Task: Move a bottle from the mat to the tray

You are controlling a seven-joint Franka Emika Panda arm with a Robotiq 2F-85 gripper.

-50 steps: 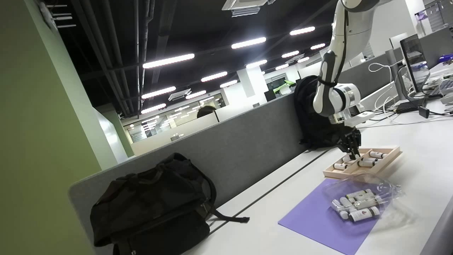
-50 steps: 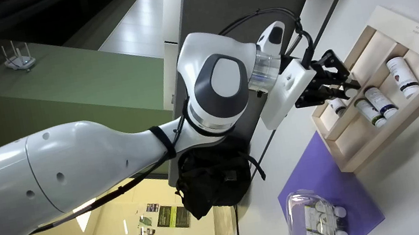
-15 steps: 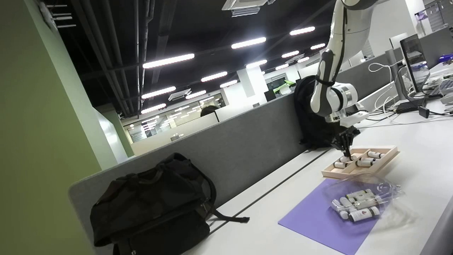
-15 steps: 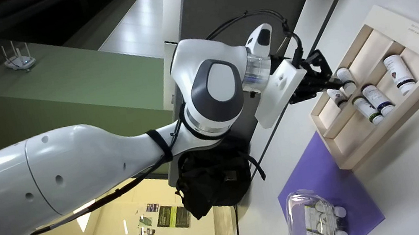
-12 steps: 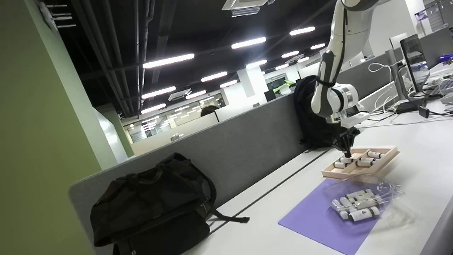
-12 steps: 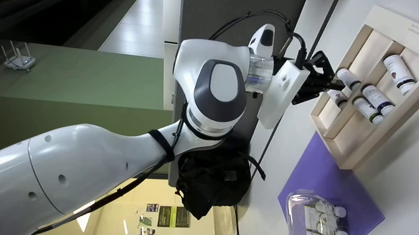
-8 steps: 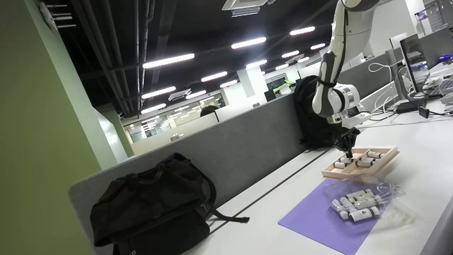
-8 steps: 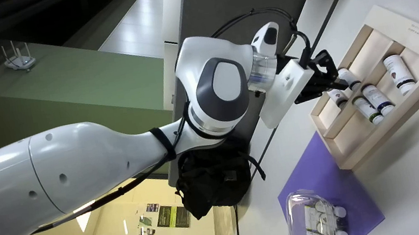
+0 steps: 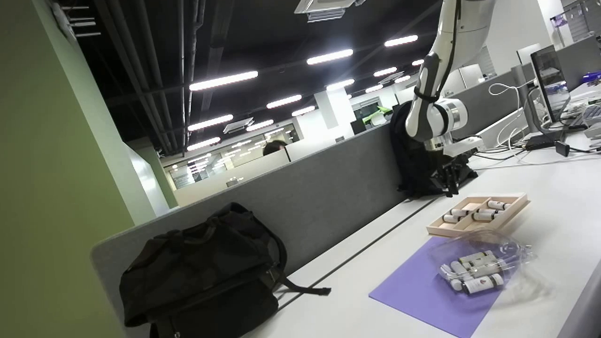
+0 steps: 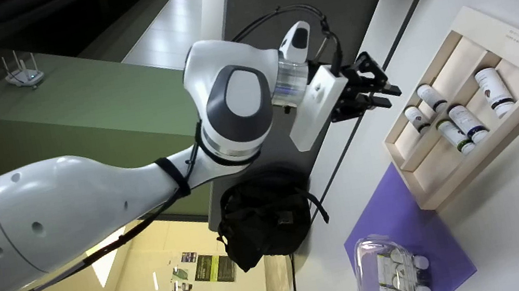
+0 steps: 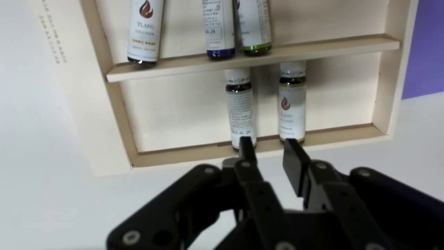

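The gripper (image 11: 269,141) hangs above the white counter (image 9: 347,307), just off one long side of the light-wood tray (image 11: 177,114) and apart from everything in it. Its jaws stand apart, with counter showing between them in the wrist view.

A lengthwise divider (image 11: 333,51) splits the tray into two compartments. In the one nearer the jaws, a text-labelled bottle (image 11: 241,109) and a gold-banded bottle (image 11: 293,111) with a flame on its label lie side by side, a gap between them, white caps toward the divider. The farther compartment holds three: a Ylang bottle (image 11: 144,31) set off on its own, then a blue-banded bottle (image 11: 219,24) and a green-banded bottle (image 11: 256,26) close together, all with their bases at the divider.

The purple mat (image 9: 408,288) lies on the counter just beside a short end of the tray; whether the two touch is hard to tell. On it sits a clear plastic container (image 9: 483,238), with more bottles (image 9: 483,283) jumbled in it or at its edge, too crowded to count.

In an exterior view, a black backpack (image 9: 206,267) stands before a grey partition (image 9: 319,197), and another black bag (image 9: 413,164) shows behind the gripper.
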